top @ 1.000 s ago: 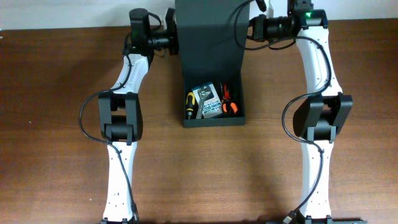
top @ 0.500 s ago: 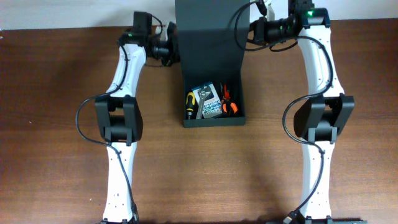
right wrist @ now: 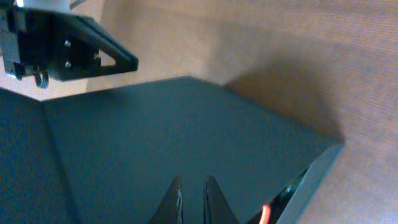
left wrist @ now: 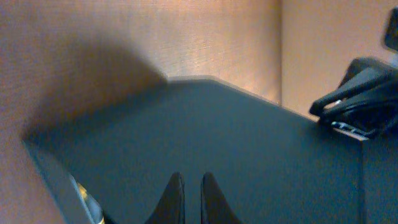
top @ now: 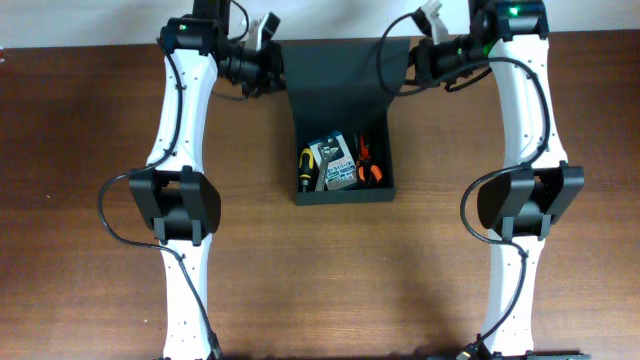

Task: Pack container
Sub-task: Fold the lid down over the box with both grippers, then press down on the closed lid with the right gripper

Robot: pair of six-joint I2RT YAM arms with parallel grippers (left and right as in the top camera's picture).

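The dark green-black container (top: pixel 340 195) sits at the table's middle back. Its flap lid (top: pixel 335 85) leans over the back half. The open front shows a yellow-handled screwdriver (top: pixel 307 168), a blue-and-white card pack (top: pixel 335 160) and orange pliers (top: pixel 368 165). My left gripper (top: pixel 270 65) is at the lid's left edge, my right gripper (top: pixel 405 62) at its right edge. In the left wrist view the fingers (left wrist: pixel 193 177) are shut, tips over the lid (left wrist: pixel 217 124). In the right wrist view the fingers (right wrist: pixel 193 180) are shut over the lid (right wrist: pixel 155 137).
The brown wooden table (top: pixel 90 200) surrounds the container. Both arms rise from bases at the front edge and reach to the back. A pale wall runs along the table's back edge (top: pixel 100 20).
Both grippers have moved toward the front and apart along the lid's sides. The lid, which stood tall and ran out of the top of the picture, now sits lower and leans over the box.
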